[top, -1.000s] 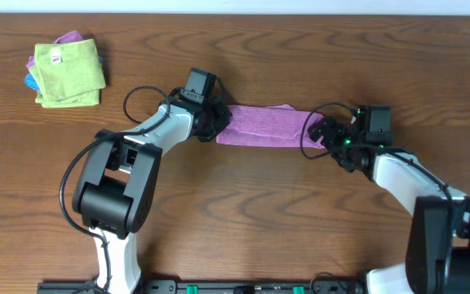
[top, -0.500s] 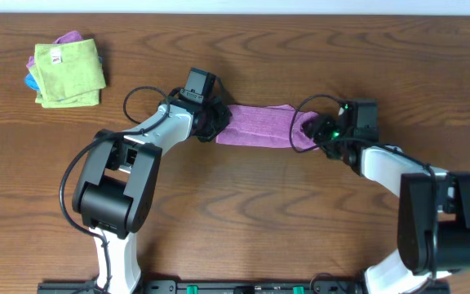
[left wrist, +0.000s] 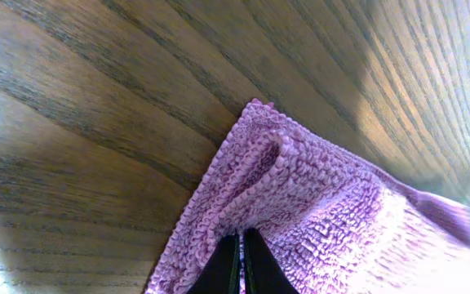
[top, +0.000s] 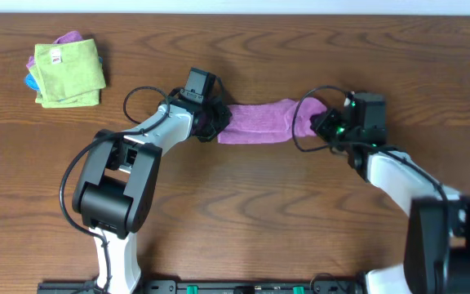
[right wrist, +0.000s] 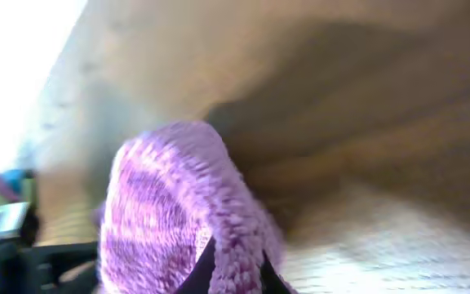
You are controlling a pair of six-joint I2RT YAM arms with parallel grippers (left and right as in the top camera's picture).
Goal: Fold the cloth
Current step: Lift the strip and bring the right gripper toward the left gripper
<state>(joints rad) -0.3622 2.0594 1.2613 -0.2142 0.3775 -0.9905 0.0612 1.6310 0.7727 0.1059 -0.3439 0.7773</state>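
The soft, light cloth (top: 259, 122) lies on the worktop (top: 251, 212) between the left tool (top: 217, 122) and right tool (top: 320, 126), each pinching an end, probably the best hold for such limp fabric.

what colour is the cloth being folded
The cloth is purple; clearest in the left wrist view.

One camera hangs high above me and looks straight down at the brown wooden tabletop (top: 243, 212) from far off, so things look small. The camera on my left hand (left wrist: 241, 241) sits low and very close, looking along the wood at one end of the long purple fuzzy cloth (left wrist: 317, 204). The camera on my right hand (right wrist: 233, 263) is close too and a bit blurry, looking at the other end. All three views share that cloth.
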